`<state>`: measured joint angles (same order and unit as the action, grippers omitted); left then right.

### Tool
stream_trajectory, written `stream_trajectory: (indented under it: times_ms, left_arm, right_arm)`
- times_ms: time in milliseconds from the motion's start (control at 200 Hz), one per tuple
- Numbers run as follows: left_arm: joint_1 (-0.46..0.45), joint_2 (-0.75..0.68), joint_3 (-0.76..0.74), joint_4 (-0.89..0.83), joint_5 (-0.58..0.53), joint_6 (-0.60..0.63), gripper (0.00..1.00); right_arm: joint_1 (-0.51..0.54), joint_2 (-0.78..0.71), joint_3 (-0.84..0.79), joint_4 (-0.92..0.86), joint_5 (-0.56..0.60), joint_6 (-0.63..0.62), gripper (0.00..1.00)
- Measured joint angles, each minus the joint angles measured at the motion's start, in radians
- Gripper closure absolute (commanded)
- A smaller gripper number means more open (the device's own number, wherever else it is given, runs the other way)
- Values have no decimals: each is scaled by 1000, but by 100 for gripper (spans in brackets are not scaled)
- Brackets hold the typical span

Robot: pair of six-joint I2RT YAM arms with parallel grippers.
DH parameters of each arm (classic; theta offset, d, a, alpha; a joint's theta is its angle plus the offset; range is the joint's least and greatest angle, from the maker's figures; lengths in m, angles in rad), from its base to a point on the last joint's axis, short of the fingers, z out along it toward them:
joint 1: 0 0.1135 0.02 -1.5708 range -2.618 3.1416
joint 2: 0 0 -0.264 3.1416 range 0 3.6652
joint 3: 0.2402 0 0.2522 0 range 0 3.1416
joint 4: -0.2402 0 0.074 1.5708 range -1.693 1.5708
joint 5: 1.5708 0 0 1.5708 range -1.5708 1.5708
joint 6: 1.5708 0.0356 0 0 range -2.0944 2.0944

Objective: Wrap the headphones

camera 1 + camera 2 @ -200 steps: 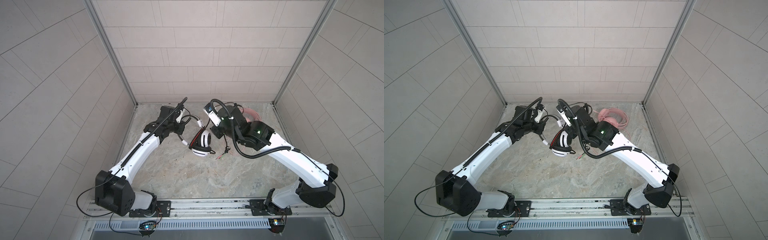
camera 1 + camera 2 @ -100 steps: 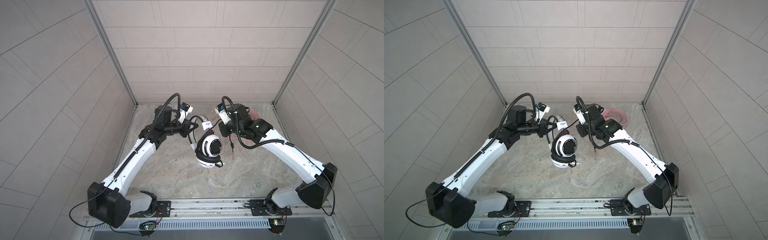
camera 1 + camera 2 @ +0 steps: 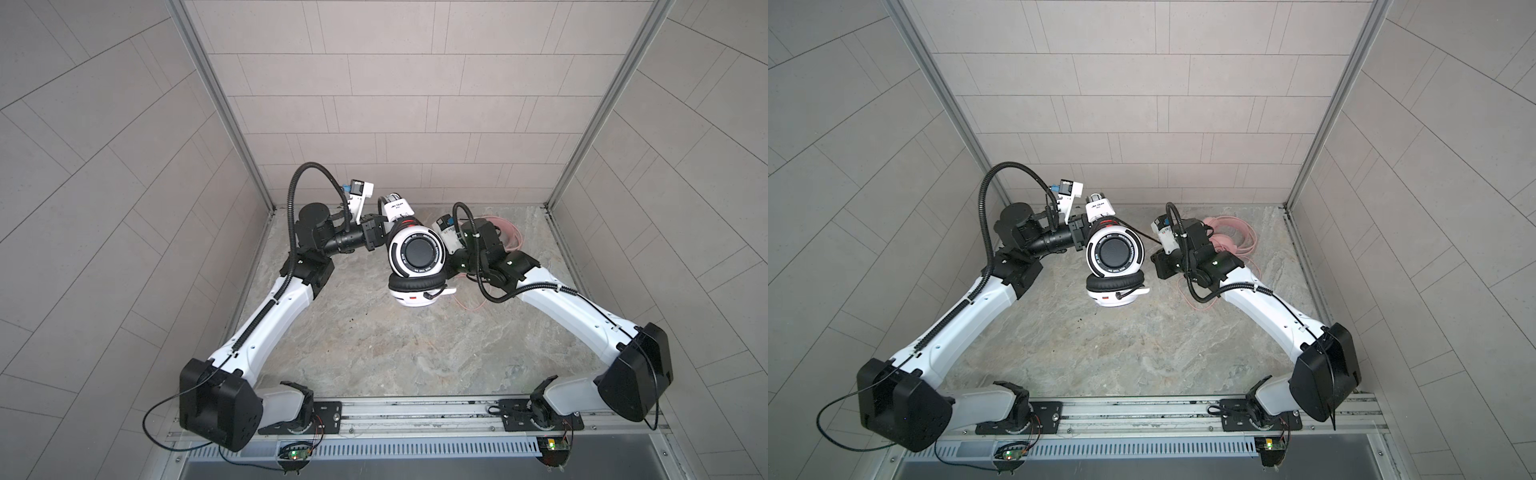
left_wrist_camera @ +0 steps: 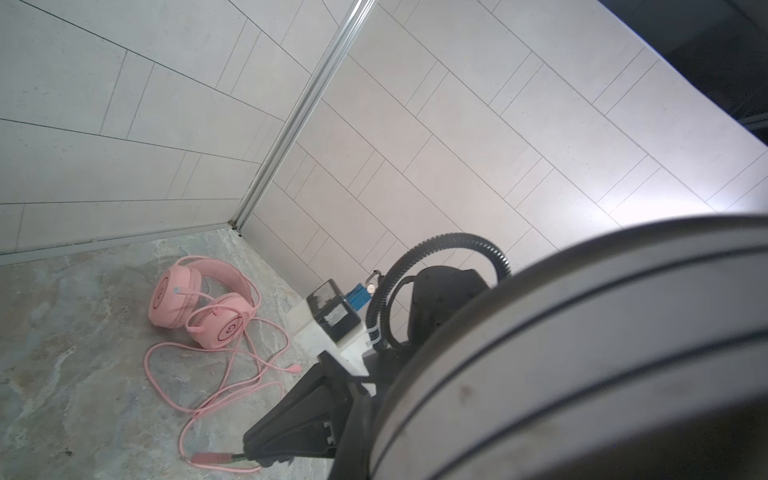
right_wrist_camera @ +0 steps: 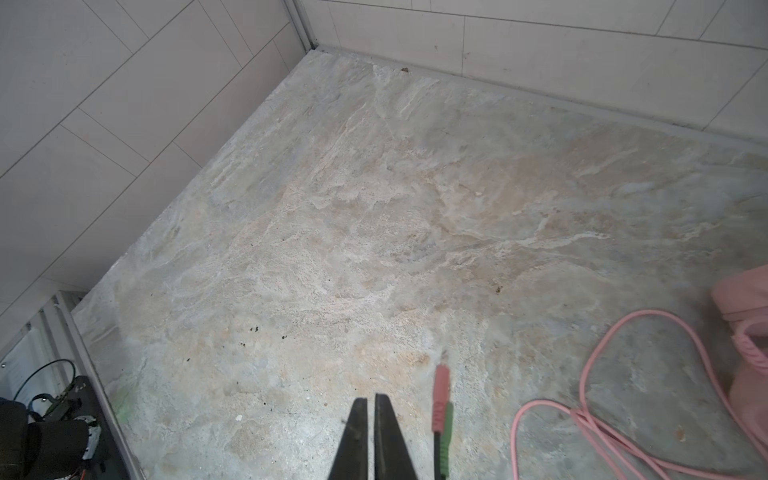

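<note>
Holding white headset (image 3: 417, 255) aloft over table (image 3: 374, 353), left gripper (image 3: 382, 232) clamped on it; right gripper (image 5: 372, 432) pressed together on headset cable, plugs (image 5: 441, 392) just beside; best hold cable (image 5: 436, 451) near plugs, wind taut

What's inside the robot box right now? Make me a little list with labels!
white headphones: held up off the table
left gripper: shut on the white headphones
right gripper: shut on the white headphones' cable
pink headphones: lying on the table, back right corner
pink cable: loose loops on the table, not wrapped
</note>
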<state>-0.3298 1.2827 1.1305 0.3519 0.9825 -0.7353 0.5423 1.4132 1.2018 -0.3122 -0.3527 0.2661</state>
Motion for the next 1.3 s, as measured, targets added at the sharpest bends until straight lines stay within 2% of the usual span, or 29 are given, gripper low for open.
stream_trajectory:
  times_ms: [175, 415, 560, 701, 951, 1066, 1141, 1296]
  left_arm:
    - [2, -19, 0, -13, -60, -9, 100]
    - [3, -111, -71, -27, -354, -55, 100]
    - [3, -114, -72, -21, -456, -107, 100]
    - [3, -111, -72, -35, -515, -121, 100]
    - [3, -107, -72, -82, -620, -140, 100]
    - [3, -101, -72, -97, -648, -140, 100]
    - [3, -101, -72, -121, -672, -132, 100]
    - [2, -102, -69, -219, -789, -124, 100]
  right_arm:
    - [2, 2, -42, 84, -48, 49, 95]
    - [2, 3, -87, 184, -92, 116, 91]
    - [3, 27, -106, 223, -108, 156, 91]
    - [8, 38, -127, 264, -119, 180, 96]
    - [8, 38, -161, 299, -126, 197, 84]
    - [8, 29, -184, 307, -129, 204, 85]
    - [8, 16, -202, 309, -129, 209, 92]
    - [9, -16, -241, 320, -126, 221, 100]
